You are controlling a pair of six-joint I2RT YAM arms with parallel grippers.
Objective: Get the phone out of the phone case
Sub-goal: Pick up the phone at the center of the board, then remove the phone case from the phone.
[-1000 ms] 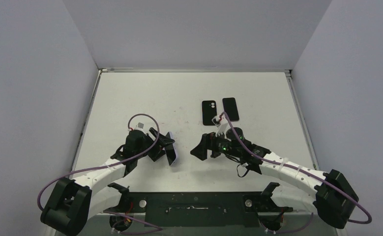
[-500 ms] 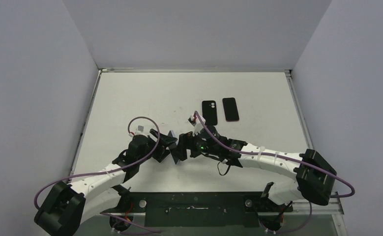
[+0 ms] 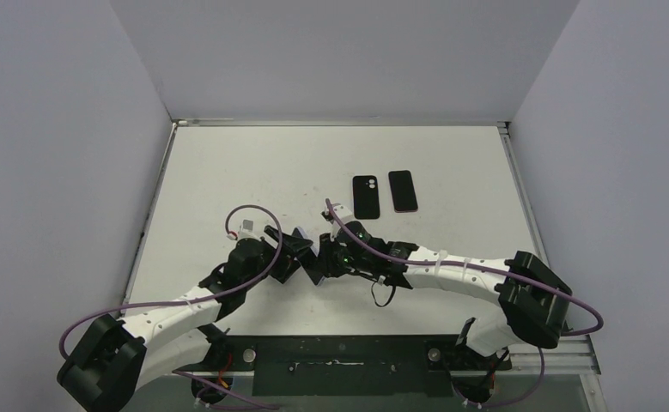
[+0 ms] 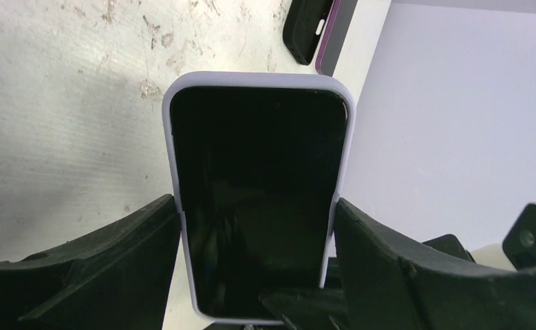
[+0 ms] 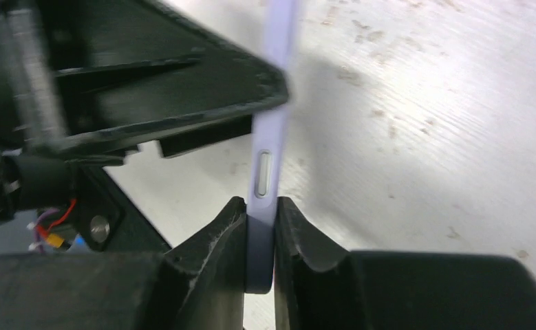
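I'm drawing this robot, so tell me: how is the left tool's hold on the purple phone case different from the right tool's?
The left tool stands wide, pressing the long sides of the lilac phone case; the right tool is nearly closed, pinching its front and back. The left tool's camera sees the dark screen; the right tool's sees the thin edge. Both grip the same case.

Right gripper (image 5: 259,214) pinching lilac phone case (image 5: 270,130) edge-on (button cutout showing), left gripper (image 5: 203,103) pressed against it, scuffed table (image 5: 430,130)
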